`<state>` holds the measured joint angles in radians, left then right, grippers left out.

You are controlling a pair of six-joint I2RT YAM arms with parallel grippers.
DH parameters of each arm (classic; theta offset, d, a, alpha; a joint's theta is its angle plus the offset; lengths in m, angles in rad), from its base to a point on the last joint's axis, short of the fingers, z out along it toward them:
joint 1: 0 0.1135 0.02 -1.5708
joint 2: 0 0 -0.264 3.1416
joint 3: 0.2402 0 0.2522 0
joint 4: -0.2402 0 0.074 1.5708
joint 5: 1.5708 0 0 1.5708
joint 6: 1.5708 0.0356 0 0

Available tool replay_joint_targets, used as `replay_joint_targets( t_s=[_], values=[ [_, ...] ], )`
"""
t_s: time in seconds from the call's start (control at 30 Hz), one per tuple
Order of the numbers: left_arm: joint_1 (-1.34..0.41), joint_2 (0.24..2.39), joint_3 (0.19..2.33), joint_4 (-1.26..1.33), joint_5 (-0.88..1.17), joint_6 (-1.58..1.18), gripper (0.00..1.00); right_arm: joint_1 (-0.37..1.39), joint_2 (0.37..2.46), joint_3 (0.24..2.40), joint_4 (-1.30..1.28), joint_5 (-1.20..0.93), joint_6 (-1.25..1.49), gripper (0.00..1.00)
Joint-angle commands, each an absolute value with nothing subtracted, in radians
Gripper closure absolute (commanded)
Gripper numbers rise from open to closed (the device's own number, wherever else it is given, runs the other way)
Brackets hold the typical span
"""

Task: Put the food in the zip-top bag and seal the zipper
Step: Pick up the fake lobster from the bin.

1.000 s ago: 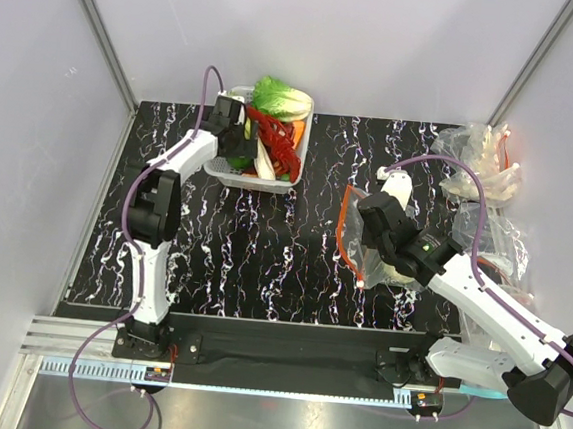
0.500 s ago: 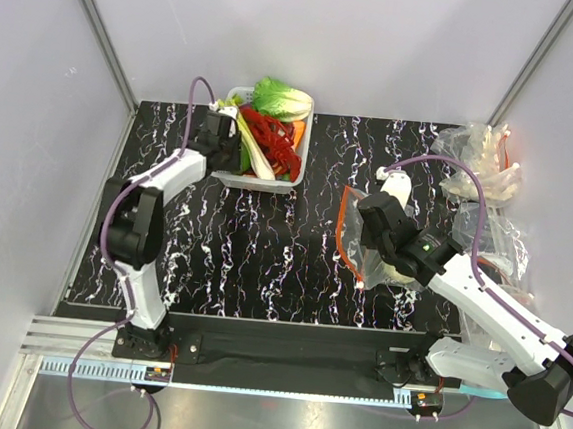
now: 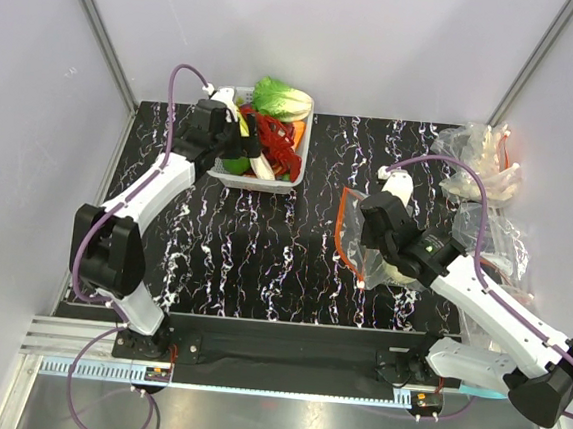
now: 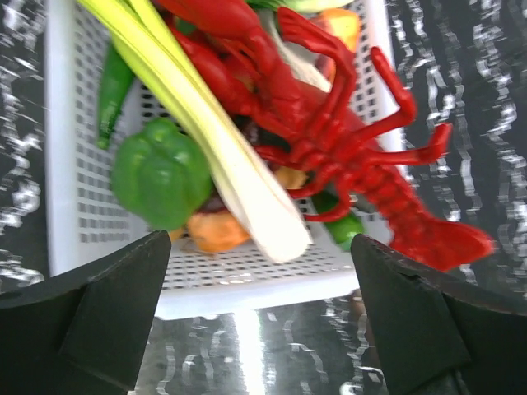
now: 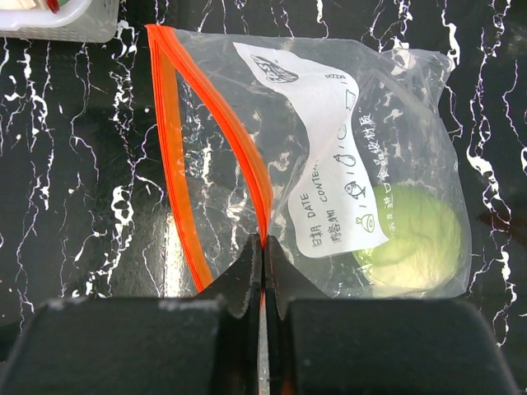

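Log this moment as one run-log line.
left tool: open, over basket | lobster: in basket | right tool: shut on zipper, unsealed | cabbage: inside zip-top bag

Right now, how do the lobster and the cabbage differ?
The lobster is bright red, long and clawed; the cabbage is round and pale green. The lobster lies in the white basket; the cabbage sits inside the zip-top bag, whose mouth the right gripper pinches. Both are toy foods.
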<state>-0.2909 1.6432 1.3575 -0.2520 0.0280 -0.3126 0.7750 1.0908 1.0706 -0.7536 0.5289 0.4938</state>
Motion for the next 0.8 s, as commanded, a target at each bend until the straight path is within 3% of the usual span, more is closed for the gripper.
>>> replay_joint_targets(
  t_s=[0.0,0.37,0.77],
  values=[
    [-0.295,1.652,1.393,-0.195,0.109,-0.453,0.01,0.765,1.065,1.114,-0.755,0.518,0.5,1.0],
    [-0.354,1.713,1.417,-0.069,0.019,-0.811,0.01,0.765,1.069,1.118,-0.753,0.525,0.488,1.0],
    [-0.476,1.96,1.79,-0.37,-0.32,-0.822,0.01,0.764,1.054,1.123,-0.764,0.534,0.476,1.0]
  ],
)
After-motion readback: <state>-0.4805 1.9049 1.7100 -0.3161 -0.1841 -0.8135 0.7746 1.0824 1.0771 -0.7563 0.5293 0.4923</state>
